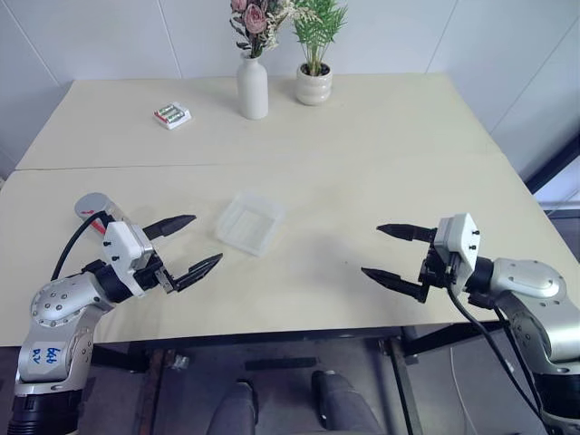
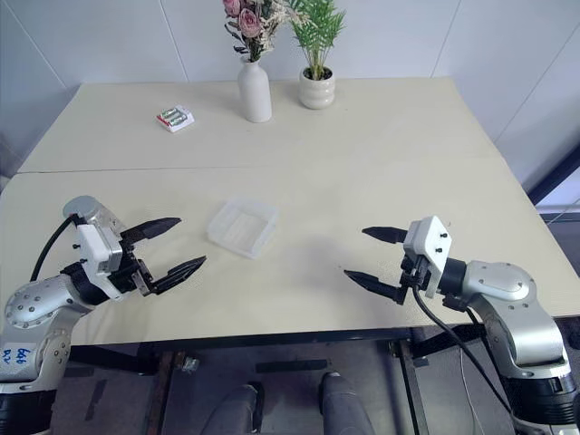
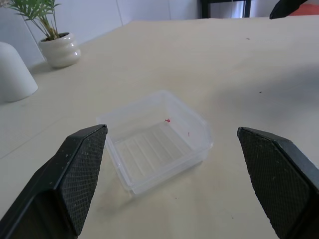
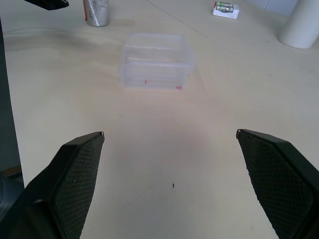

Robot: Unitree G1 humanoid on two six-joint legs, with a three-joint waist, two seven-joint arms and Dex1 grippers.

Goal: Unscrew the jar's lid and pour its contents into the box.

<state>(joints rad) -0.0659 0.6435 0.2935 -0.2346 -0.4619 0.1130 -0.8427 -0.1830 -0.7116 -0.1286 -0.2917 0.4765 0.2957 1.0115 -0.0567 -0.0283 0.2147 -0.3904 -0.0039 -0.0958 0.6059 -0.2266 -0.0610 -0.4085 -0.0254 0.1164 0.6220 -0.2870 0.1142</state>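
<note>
The box (image 3: 159, 144) is clear, slightly cloudy plastic with a ribbed floor and smooth rounded walls. The jar (image 4: 96, 11) looks like silvery metal with red markings and a dull sheen. The desk (image 1: 362, 181) has a pale, matt, smooth top, faintly smudged. The fingers (image 3: 75, 174) of the left end effector (image 1: 184, 246) are black with a fine cross-hatched, rough grip texture; those of the right end effector (image 1: 393, 256) look the same. The vase (image 1: 253, 88) is white and matt, and the ribbed pot (image 3: 61, 49) is white and glossy.
</note>
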